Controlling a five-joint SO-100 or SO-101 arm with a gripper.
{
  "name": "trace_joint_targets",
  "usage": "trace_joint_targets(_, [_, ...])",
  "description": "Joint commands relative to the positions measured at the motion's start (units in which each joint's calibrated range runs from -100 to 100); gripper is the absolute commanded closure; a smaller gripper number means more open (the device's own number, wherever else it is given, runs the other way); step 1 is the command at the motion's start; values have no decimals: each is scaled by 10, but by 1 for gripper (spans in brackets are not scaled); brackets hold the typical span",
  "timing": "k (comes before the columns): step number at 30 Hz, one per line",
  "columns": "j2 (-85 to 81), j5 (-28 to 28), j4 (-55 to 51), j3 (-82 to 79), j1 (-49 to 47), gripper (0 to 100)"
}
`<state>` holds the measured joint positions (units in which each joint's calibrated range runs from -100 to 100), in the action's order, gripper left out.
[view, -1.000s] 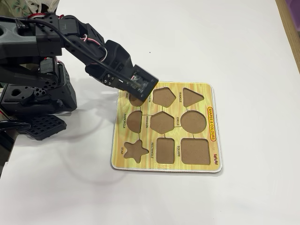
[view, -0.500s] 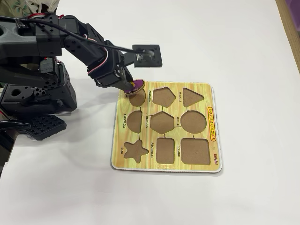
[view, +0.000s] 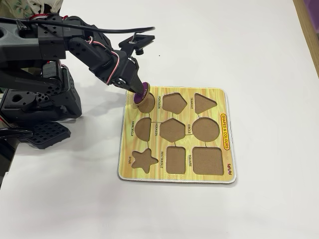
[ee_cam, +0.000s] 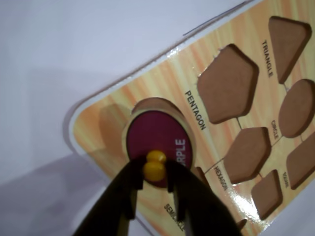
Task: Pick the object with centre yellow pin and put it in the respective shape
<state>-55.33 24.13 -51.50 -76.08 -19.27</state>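
the gripper [ee_cam: 153, 183] pinches the yellow knob of the purple oval piece [ee_cam: 156, 139], jaws narrow around it. the piece sits tilted over the oval recess at the corner of the shape board [view: 219, 107], on the white table [view: 259, 50].

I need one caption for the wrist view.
End effector gripping yellow knob of purple oval piece over wooden shape board.

Board [view: 219, 107], beside cut-outs: TRIANGLE, PENTAGON, HEXAGON, CIRCLE, SQUARE, RECTANGLE, STAR
Board, right edge: SHAPES & COLOURS
Purple piece [ee_cam: 157, 140]: "…RPLE", partly hidden
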Motion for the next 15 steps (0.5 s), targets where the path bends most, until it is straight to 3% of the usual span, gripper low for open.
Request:
trace_joint_targets(1, [-7, -18, 6, 5, 5, 99])
trace_joint_targets(15, [18, -17, 7, 4, -4, 99])
